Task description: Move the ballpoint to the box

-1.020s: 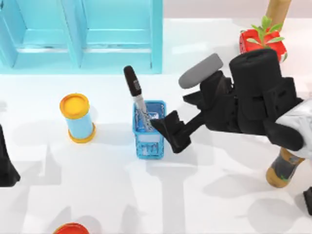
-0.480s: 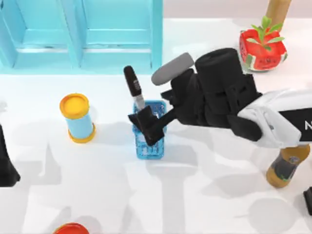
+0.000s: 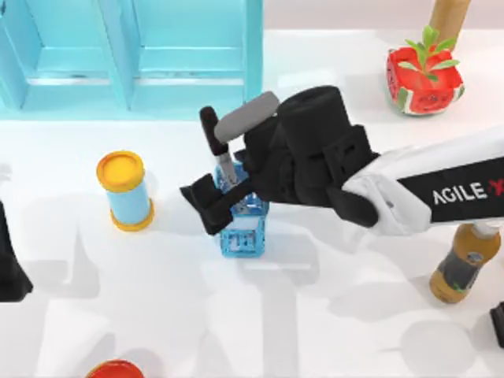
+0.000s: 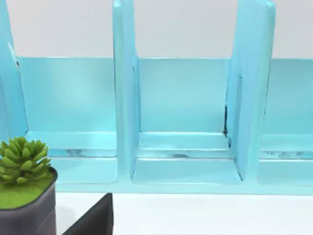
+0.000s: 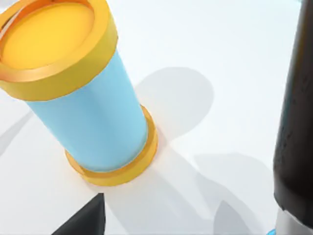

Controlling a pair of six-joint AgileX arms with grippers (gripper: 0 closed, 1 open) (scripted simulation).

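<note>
From above, your right end effector (image 3: 214,206) straddles the ballpoint (image 3: 218,150) in its blue holder (image 3: 242,232), grip undeterminable; the wrist camera adds the black barrel (image 5: 297,117) close-up.

The right arm (image 3: 441,193) is a white-shelled link printed with "AGILE" in white on a black band, with a red mark just after it at the frame's edge. It ends in a bulky matte-black wrist block topped by a grey cylinder (image 3: 246,116). The right gripper (image 3: 211,206) has angular black fingers. The left arm (image 3: 9,264) appears as a black wedge at the table's left edge.
</note>
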